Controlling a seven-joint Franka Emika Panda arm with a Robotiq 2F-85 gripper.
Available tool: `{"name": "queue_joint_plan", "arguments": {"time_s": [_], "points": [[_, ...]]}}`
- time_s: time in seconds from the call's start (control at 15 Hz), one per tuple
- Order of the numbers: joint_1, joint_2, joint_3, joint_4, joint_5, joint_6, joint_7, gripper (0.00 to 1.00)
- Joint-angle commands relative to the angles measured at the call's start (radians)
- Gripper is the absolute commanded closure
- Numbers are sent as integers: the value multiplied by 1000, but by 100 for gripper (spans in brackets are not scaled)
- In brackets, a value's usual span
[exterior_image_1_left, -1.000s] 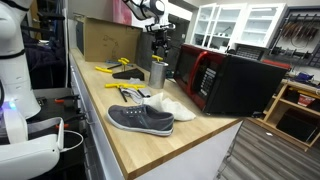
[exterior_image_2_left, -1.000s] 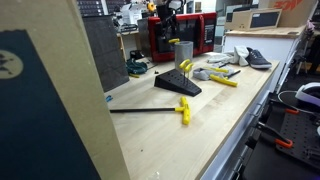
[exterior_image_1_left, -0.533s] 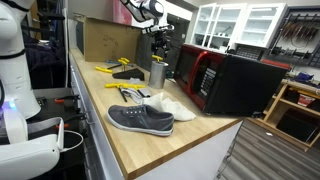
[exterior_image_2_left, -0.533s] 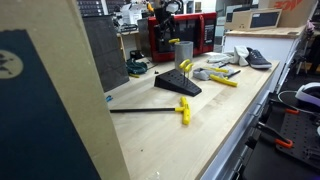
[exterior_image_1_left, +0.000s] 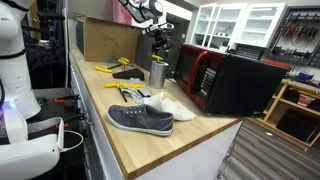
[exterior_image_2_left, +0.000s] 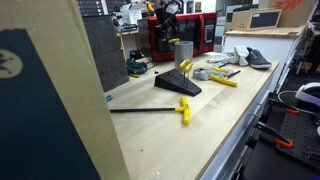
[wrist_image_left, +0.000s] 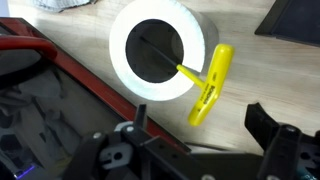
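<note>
The yellow-handled tool (wrist_image_left: 208, 86) is seen leaning out of the cup (wrist_image_left: 163, 52), handle tipped over the cup's rim, with the gripper (wrist_image_left: 195, 150) held wide open straight above.

Matt pale wood tabletop (wrist_image_left: 255, 85), glossy yellow plastic tool handle (wrist_image_left: 208, 85)

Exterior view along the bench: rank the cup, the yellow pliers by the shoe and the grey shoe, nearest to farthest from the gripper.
1. Cup, right under the gripper, whose jaws are open.
2. Pliers, midway along the bench, toward the camera.
3. Grey shoe, at the near end.
</note>
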Motion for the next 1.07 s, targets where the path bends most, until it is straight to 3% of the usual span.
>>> {"name": "queue_joint_plan", "arguments": {"time_s": [0.0, 0.4, 0.67, 1.0], "points": [[41, 15, 0, 42, -33, -72, 56, 0], [103, 75, -21, 99, -147, -180, 128, 0], [110, 124, -32, 144, -228, -250, 144, 0], [111, 178, -28, 199, -247, -321, 137, 0]]}}
